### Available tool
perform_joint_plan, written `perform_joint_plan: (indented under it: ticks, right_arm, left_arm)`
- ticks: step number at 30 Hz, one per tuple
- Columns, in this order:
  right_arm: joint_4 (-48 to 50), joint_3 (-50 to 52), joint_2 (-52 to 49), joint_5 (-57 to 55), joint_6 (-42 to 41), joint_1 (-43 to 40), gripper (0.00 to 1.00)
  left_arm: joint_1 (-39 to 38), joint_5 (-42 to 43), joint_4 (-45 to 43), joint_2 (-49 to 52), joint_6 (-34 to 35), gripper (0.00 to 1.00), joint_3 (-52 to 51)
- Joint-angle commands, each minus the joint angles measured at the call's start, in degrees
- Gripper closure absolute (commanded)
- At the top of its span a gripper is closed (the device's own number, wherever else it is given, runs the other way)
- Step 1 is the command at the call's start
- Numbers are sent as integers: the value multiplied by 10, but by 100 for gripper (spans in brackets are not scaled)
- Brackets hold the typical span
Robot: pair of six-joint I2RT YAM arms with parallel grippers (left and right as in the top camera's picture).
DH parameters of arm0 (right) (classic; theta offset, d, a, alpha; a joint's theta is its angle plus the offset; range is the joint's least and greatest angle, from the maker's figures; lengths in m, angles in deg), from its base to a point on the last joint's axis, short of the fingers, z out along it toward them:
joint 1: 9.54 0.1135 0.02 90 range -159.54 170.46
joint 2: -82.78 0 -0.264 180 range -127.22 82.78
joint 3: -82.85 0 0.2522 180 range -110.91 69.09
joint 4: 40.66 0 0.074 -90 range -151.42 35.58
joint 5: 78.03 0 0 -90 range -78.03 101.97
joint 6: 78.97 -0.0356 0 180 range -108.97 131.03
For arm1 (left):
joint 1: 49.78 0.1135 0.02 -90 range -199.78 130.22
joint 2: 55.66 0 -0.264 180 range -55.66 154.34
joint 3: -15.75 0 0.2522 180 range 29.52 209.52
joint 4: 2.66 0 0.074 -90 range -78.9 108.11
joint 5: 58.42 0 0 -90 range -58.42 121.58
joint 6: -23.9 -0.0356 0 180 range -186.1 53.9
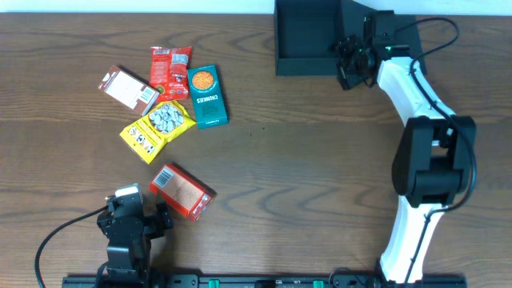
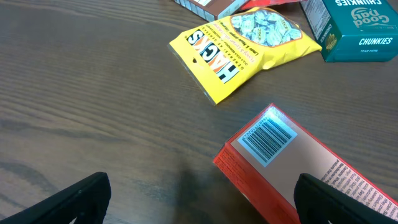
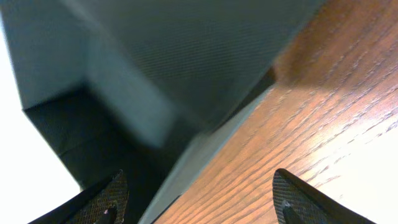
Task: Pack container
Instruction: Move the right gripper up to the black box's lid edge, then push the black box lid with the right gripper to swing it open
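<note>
The box (image 1: pixel 308 40) sits at the far edge of the table (image 1: pixel 304 160), right of the middle. Its mouth is open and empty, and its flap (image 1: pixel 356 14) is thrown back toward the right. The right gripper (image 1: pixel 352 62) has reached in at that flap side. From its own camera the two fingers (image 3: pixel 106 202) stand apart with the flap's dark edge running between them, straddling it but not visibly pinching it. My guess is it means to hold the lid back or steady the box so packing can start.

The snacks are well away, bunched near the left end: a brown packet (image 1: pixel 128 88), a red packet (image 1: pixel 170 70), a teal carton (image 1: pixel 207 96) and a yellow bag (image 1: pixel 158 128). A red carton (image 1: pixel 182 190) lies alone, closer to the near edge. The left gripper (image 2: pixel 202 193) hovers low just beside that red carton with its jaws spread wide and nothing in them. It looks lined up to take the carton first, as the nearest thing.
</note>
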Motion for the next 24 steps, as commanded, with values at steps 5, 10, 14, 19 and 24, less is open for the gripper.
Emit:
perform_joint_plan:
  ticks: [5,10,14,19,24]
  right_arm:
    - [0,-11,-23,9,-11,-12,30]
    - [-1,-11,-35,29,-13,-23,49]
    - [-1,-14,-35,37,0,-25,60]
    - [-25,-19,-35,42,39,-25,75]
    - [-86,-31,-35,35,108,-25,88]
  left_arm:
    - [2,-6,-2,-4,6,5,-6]
    - [2,-6,-2,-4,6,5,-6]
    - [2,-6,-2,-4,6,5,-6]
    - [2,-6,-2,-4,6,5,-6]
    - [2,-6,-2,-4,6,5,-6]
